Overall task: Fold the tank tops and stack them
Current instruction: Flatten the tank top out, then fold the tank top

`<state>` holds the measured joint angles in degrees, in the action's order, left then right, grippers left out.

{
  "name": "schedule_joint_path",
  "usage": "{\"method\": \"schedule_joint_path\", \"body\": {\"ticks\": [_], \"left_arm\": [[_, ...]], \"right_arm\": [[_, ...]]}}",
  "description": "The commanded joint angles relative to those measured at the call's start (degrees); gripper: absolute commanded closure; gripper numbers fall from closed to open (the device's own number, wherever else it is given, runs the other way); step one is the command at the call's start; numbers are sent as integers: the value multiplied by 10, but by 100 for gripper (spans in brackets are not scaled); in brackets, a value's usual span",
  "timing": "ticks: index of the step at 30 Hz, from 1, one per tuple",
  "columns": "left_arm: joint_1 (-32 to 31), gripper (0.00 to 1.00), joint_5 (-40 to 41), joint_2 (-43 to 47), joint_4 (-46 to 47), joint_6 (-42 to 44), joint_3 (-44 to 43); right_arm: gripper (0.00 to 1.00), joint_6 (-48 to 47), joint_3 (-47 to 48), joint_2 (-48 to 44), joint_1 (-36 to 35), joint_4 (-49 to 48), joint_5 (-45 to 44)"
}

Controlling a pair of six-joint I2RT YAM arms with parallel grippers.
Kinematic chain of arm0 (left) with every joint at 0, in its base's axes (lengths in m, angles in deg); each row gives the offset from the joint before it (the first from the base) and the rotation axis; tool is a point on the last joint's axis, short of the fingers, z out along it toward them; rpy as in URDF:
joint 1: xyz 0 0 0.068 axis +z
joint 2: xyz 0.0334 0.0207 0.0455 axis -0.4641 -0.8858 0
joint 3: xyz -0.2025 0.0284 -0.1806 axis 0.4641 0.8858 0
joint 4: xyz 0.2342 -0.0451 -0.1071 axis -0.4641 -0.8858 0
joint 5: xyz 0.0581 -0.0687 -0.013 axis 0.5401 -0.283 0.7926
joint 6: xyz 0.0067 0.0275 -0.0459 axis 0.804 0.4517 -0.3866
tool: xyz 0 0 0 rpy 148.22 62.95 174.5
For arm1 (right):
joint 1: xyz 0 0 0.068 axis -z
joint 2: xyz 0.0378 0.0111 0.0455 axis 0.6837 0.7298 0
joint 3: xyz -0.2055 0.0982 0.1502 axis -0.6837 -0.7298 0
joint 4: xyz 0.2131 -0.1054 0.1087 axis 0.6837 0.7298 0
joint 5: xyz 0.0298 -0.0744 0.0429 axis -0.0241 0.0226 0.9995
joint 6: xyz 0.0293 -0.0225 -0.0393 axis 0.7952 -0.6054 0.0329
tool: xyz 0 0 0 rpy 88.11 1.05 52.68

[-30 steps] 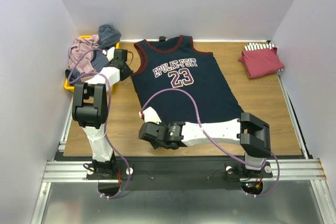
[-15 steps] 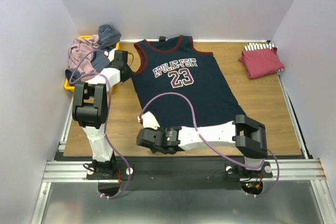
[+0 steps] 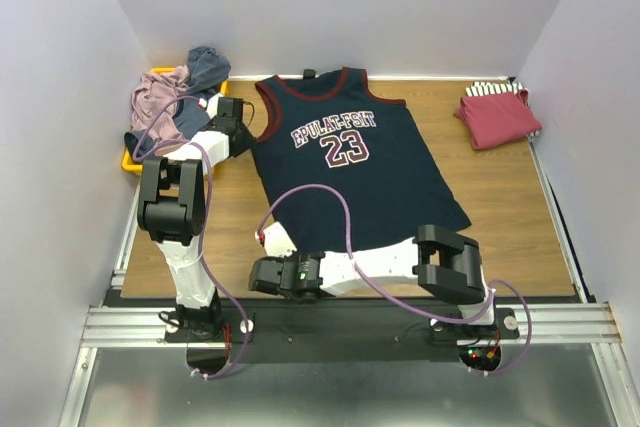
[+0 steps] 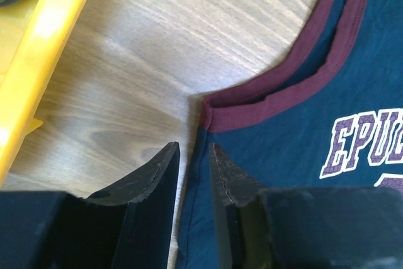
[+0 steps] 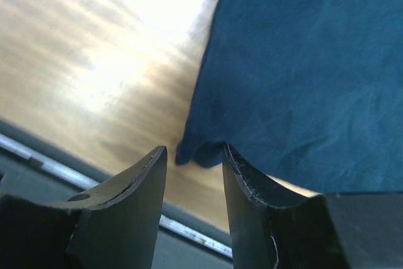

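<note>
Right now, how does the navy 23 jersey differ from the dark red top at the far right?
The navy jersey lies spread open and flat mid-table; the dark red top is folded compact by the right wall. The navy jersey covers far more table than the dark red top. Both lie on the table, outside the yellow tray.

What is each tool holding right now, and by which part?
Nothing clamped yet. The left tool straddles the navy jersey's side edge under the armhole; the right tool straddles its hem corner. Both stand open.

Wooden table [image 3: 500, 197] — navy jersey [image 3: 350, 162], folded tops [image 3: 497, 117], yellow tray [image 3: 128, 160].
</note>
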<state>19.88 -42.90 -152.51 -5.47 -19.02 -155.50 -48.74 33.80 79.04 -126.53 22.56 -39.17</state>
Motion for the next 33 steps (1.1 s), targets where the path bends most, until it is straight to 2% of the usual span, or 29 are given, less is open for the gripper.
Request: {"method": "schedule_joint_path", "body": {"ticks": [1, 2, 3, 5, 6, 9, 19, 23, 29, 31, 33], "left_arm": [[-1, 62, 2, 6, 18, 9, 7], [-1, 61, 2, 6, 20, 8, 8], [-1, 61, 1, 6, 23, 9, 9], [-1, 60, -4, 6, 28, 11, 11], [-1, 60, -5, 5, 29, 10, 11], [-1, 60, -13, 2, 36, 12, 13], [-4, 60, -23, -38, 57, 8, -2], [-7, 64, -23, -57, 64, 4, -10], [-8, 88, 16, -57, 64, -8, -16], [-8, 99, 31, -55, 62, -11, -18], [-8, 100, 45, -49, 54, -22, -22]], "right_arm": [[54, 22, 24, 11, -3, 17, -69], [56, 24, 22, 11, -3, 17, -75], [64, 24, 18, 10, -2, 19, -79], [71, 26, 14, 0, 2, 21, -84], [81, 27, 7, -5, 3, 21, -89], [92, 29, -4, -32, 7, 21, -90], [99, 17, -8, -54, 10, 21, -58], [99, 11, -14, -63, 10, 20, -40], [100, -6, -21, -93, 10, 20, -12], [100, -12, -26, -109, 10, 19, 1], [99, -33, -26, -117, 10, 16, 26]]}}
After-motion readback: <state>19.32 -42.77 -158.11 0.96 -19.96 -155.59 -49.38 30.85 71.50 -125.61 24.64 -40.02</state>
